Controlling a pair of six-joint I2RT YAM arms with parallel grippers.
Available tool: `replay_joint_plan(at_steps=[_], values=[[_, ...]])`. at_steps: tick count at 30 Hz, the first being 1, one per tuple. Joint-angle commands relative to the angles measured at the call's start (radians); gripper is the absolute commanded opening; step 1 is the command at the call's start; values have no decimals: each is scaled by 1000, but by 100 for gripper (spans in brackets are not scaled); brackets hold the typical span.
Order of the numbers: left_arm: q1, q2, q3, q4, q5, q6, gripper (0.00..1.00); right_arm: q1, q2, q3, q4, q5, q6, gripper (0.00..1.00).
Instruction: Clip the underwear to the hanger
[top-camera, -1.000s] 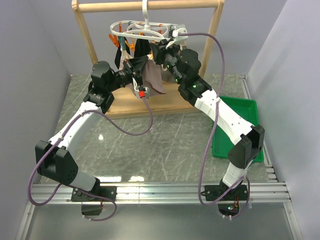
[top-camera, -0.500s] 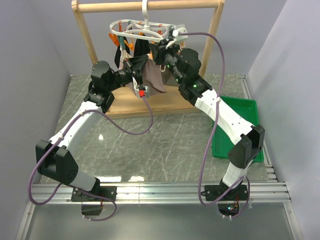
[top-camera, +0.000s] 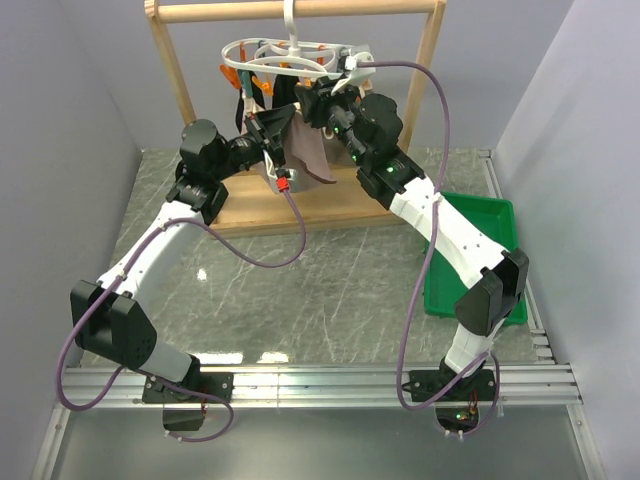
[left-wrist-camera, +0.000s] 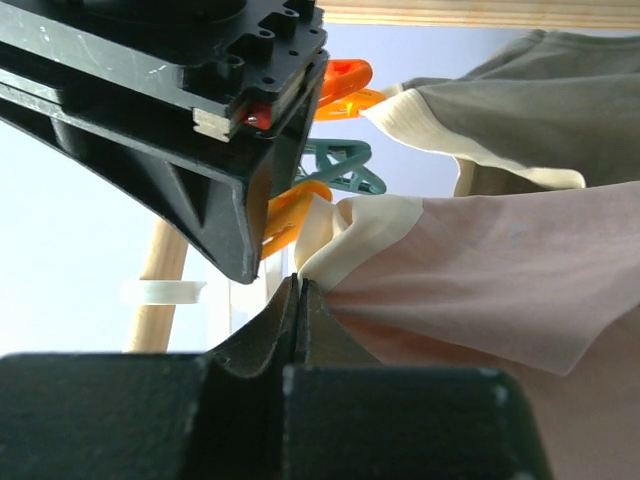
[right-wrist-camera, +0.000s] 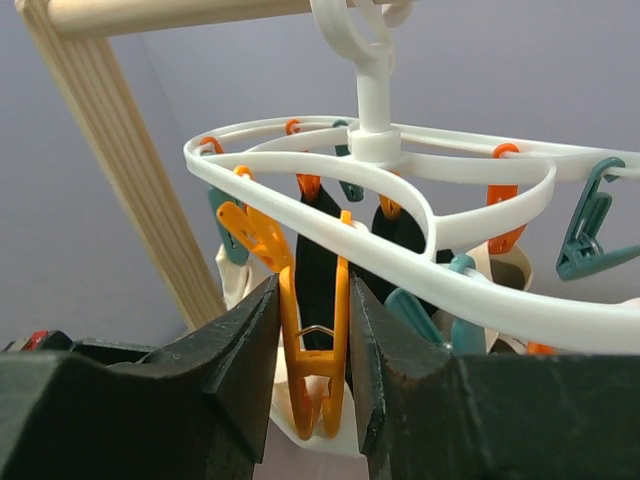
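The pink-beige underwear (top-camera: 308, 150) hangs under the white oval hanger (top-camera: 290, 55), on the side facing the arms. My left gripper (top-camera: 272, 127) is shut on a corner of its cream waistband. In the left wrist view the fingertips (left-wrist-camera: 298, 282) pinch the folded band and the underwear (left-wrist-camera: 470, 270) spreads to the right. My right gripper (right-wrist-camera: 314, 300) sits just below the hanger (right-wrist-camera: 420, 250) ring. Its two fingers press on either side of an orange peg (right-wrist-camera: 315, 350). Cream fabric (right-wrist-camera: 300, 440) lies at that peg's lower tips.
The hanger hooks over the tall wooden rack (top-camera: 430, 60), which stands on a board (top-camera: 300, 205). A black garment (right-wrist-camera: 318, 260) and a grey-taupe garment (left-wrist-camera: 540, 90) hang from other pegs. A green tray (top-camera: 480, 250) sits right of the right arm.
The left gripper and the underwear corner have risen slightly toward the ring. The right gripper's fingers now stand a little wider around the orange peg.
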Motion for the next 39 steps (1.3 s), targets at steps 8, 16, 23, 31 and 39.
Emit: replay_joint_plan(at_steps=[8,16,23,31,39], values=[[4,9,58,29,26,-12,0,-13,8,36,-75,-42,32,55],[4,19,61,24,18,-6,0,-48,-17,91,-74,-134,111,73],[4,27,62,34,11,-14,0,-93,-57,96,-86,-215,182,80],[4,18,38,35,11,-23,0,-128,-129,32,-114,-250,188,83],[4,13,22,44,12,-24,0,-150,-157,-27,-110,-270,164,81]])
